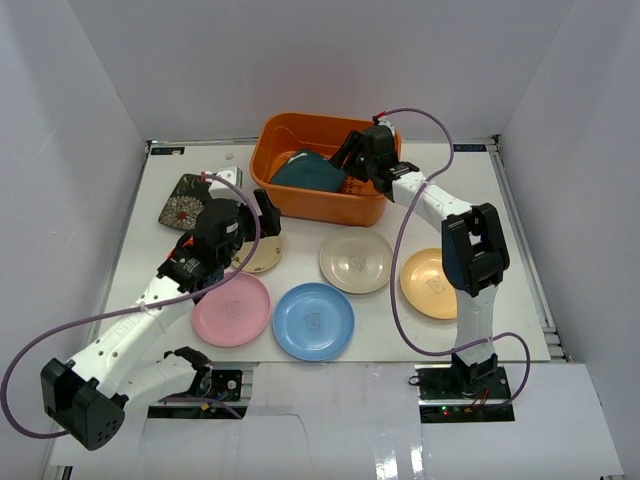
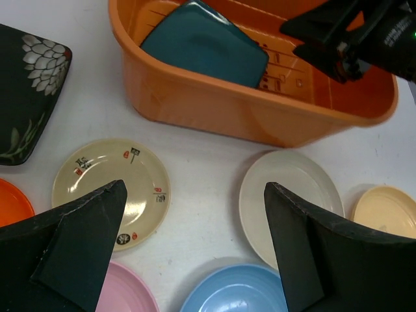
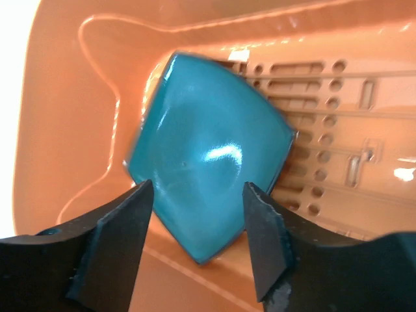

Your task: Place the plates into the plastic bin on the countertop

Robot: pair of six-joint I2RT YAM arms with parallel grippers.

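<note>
One plate, the square teal plate [image 3: 208, 162], lies inside the plastic bin [image 1: 322, 207], tilted against its left end over the slotted bottom; nothing else shows in there. The right claw [image 3: 198, 195] hangs just above it with its jaws partly apart and nothing between them, so this drop looks finished. Seven plates sit on the surface [image 1: 505, 190]: black floral plate [image 1: 185, 198], orange-red plate [image 2: 10, 201], small beige plate [image 2: 97, 169], pink plate [image 1: 231, 309], blue plate [image 1: 313, 320], cream plate [image 1: 355, 260] and yellow-tan plate [image 1: 428, 283]. The left claw [image 2: 195, 195] hovers wide open and unloaded, between the small beige and cream plates. The next move probably calls for lowering it onto a rim, likely the beige one, while the right arm lifts clear of the bin.
</note>
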